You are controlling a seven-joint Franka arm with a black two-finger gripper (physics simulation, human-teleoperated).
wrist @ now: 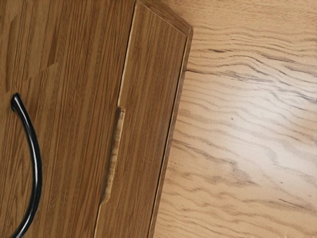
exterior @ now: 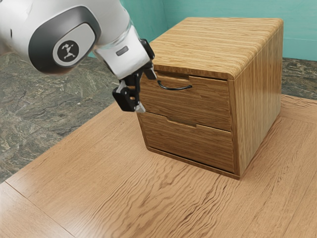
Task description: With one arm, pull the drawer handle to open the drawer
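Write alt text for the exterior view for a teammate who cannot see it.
The arm's black gripper hovers just before the upper drawer of a wooden two-drawer cabinet, beside the end of its curved black handle at the exterior view's left. The cabinet stands on a wooden table; neither drawer looks pulled out.

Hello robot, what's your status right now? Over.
Gripper close by the black handle, at its end, near the cabinet front corner. Top drawer looks shut, not yet pulled. No obstacle seen between gripper and handle.
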